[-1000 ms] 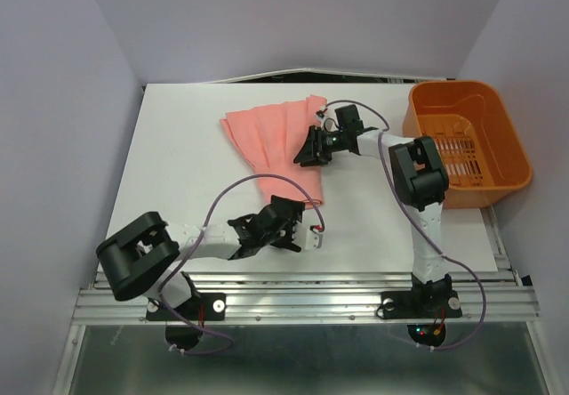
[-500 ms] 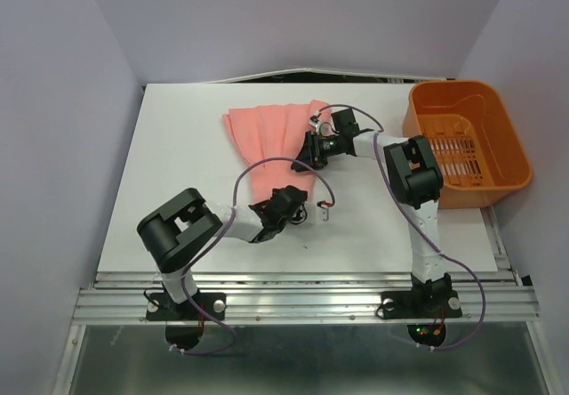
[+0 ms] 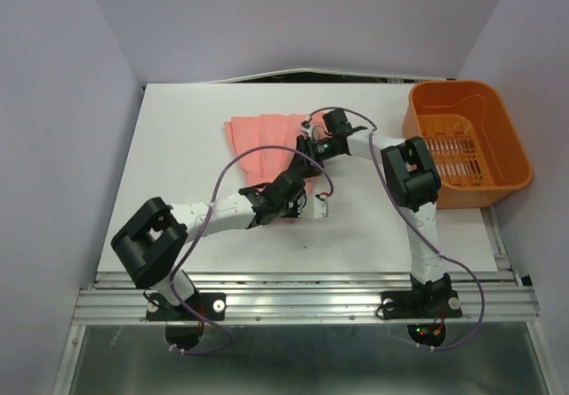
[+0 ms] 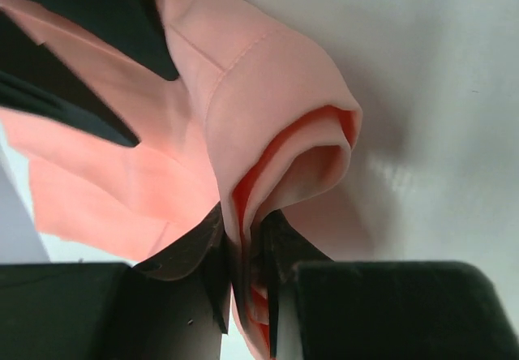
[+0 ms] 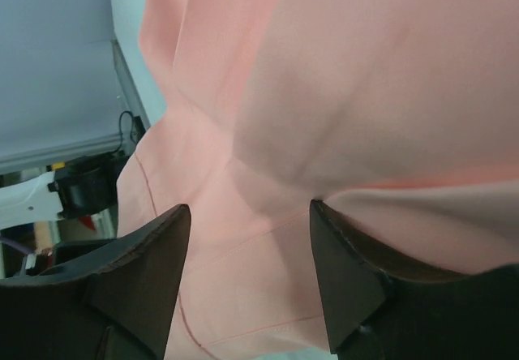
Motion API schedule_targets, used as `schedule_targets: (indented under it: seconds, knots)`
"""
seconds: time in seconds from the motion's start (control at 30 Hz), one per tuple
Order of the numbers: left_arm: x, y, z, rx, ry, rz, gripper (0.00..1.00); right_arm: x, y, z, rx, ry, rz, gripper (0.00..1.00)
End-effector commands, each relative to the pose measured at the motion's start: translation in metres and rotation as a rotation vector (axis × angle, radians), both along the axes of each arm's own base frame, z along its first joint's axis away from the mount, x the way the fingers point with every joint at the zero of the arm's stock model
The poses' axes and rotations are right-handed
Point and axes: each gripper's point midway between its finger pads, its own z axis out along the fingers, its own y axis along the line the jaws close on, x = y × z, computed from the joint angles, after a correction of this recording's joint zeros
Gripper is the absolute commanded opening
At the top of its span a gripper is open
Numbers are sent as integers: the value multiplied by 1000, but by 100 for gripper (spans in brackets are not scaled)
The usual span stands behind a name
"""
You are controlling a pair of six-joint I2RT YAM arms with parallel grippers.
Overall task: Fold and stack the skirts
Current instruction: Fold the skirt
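Skirt (image 3: 262, 141) fabric is spread on the far middle of the white table (image 3: 178, 190), well apart from the orange basket (image 3: 500, 133) at the right edge. Its long axis is laid roughly from near to far, leaning a little leftward. The wide hem is turned toward the far edge, and the narrow end is pointed at the arm bases.

The cloth is seen as salmon-pink and fan-shaped, with soft lengthwise creases. In the left wrist view a stitched edge is doubled over into a rounded loop, and a deeper orange-pink is shown inside the fold.

The narrow end is gathered at the left gripper (image 3: 292, 196). There the fold is pinched between closed fingers (image 4: 203, 255), and the looped cloth is bulged out just beyond them.

The right gripper (image 3: 310, 149) is placed on the skirt's right side, partway along its length. Its fingers (image 5: 138, 287) are held wide apart, and pink cloth is seen filling the gap between and beyond them. Whether the cloth is touched by the pads cannot be told.
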Motion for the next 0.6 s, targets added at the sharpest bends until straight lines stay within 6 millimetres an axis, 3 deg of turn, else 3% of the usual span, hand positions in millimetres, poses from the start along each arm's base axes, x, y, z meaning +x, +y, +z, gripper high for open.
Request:
schedule_targets:
  seconds: [0.0, 0.13, 0.17, 0.23, 0.27, 0.4, 0.5, 0.57]
  knots:
    - [-50, 2, 18, -22, 251, -21, 0, 49, -9, 18, -158, -253, -60, 70]
    - [-80, 5, 29, -24, 385, -52, 0, 85, -12, 46, -182, -379, -112, 77]
    - [-85, 6, 35, -29, 402, -60, 0, 99, -7, 64, -164, -435, -122, 78]
    - [-102, 11, 38, -17, 481, -77, 0, 118, -12, 60, -190, -461, -146, 80]
    - [-112, 11, 44, -19, 533, -95, 0, 131, -10, 72, -187, -523, -148, 81]
    - [-129, 4, 64, -46, 623, -136, 0, 153, -12, 51, -236, -576, -168, 82]
    - [-144, 2, 73, -51, 708, -159, 0, 152, -9, 38, -228, -555, -155, 81]
    - [-151, 0, 78, -48, 764, -170, 0, 140, 1, 29, -195, -531, -111, 78]
